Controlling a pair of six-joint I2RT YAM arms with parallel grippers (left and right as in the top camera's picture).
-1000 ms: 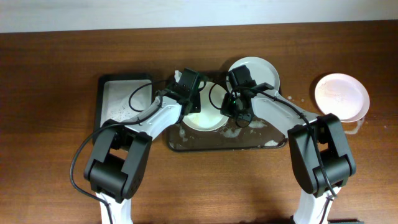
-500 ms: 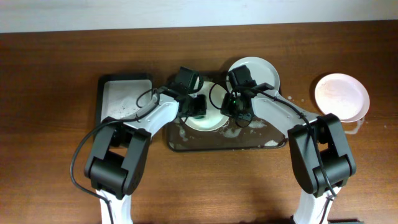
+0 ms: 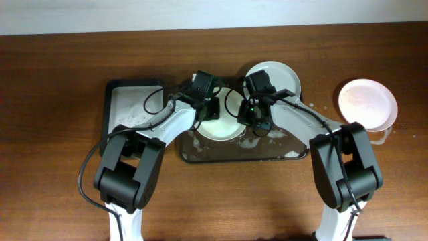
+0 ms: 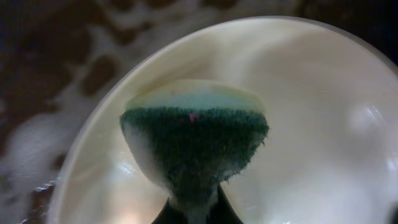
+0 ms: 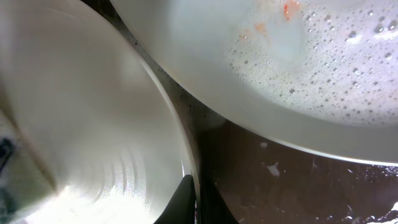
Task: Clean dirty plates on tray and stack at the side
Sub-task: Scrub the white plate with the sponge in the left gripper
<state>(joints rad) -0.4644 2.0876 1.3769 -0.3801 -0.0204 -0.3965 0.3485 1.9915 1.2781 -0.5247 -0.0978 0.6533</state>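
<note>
A white plate [image 3: 219, 124] sits on the dark brown tray [image 3: 267, 152]. My left gripper [image 3: 208, 108] is shut on a green and yellow sponge [image 4: 194, 143] and presses it onto this plate [image 4: 311, 106]. My right gripper [image 3: 255, 120] is shut on the plate's right rim [image 5: 93, 124]. A second white plate [image 3: 281, 77] leans at the tray's back right; the right wrist view shows it [image 5: 298, 68] with foam and small orange smears. A third, pale pink plate [image 3: 367, 102] lies on the table at the far right.
A black tub [image 3: 130, 107] with a pale inside stands left of the tray. White foam flecks the tray floor [image 5: 280, 180] and the table between the tray and the far right plate.
My left gripper has moved back and forth over the plate with the sponge, right then left again. The right gripper has kept still on the rim.
</note>
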